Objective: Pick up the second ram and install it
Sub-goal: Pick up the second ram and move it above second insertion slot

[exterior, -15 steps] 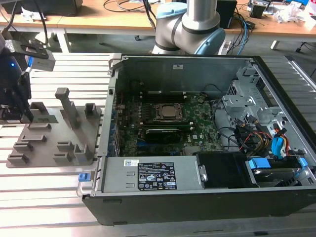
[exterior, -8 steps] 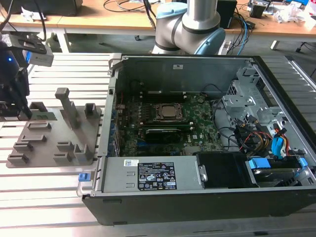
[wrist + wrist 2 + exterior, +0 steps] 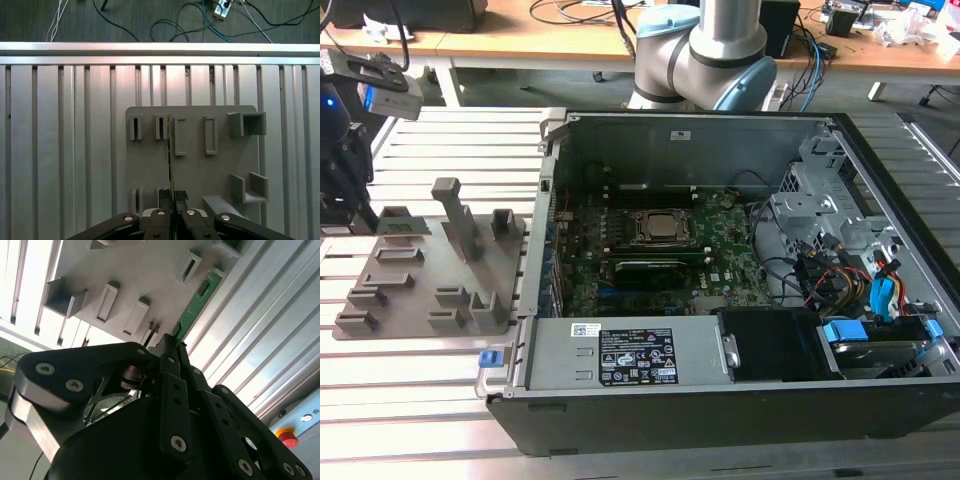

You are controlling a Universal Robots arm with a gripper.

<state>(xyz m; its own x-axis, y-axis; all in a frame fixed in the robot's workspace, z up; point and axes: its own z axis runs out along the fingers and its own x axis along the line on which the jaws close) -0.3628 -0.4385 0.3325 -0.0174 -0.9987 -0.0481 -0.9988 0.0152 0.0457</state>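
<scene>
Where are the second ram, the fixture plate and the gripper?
second ram [image 3: 196, 302], second wrist view, middle of the green stick.
fixture plate [image 3: 220, 170], first wrist view, bare flat surface.
gripper [image 3: 173, 196], first wrist view, between its fingertips.

Fixture plate [image 3: 405, 300] lies flat on slatted table [image 3: 420, 390]. Second ram [image 3: 170, 150] stands edge-on over the plate, between two of its upright blocks [image 3: 161, 127]. One end of it is pinched between the fingertips of the gripper [image 3: 172, 212]. Open computer case [image 3: 720, 420] sits on the table just beside the plate, on the exterior view's right. Motherboard [image 3: 730, 255] lies inside the case. Arm base [image 3: 705, 50] stands behind the case, well apart from the plate.
</scene>
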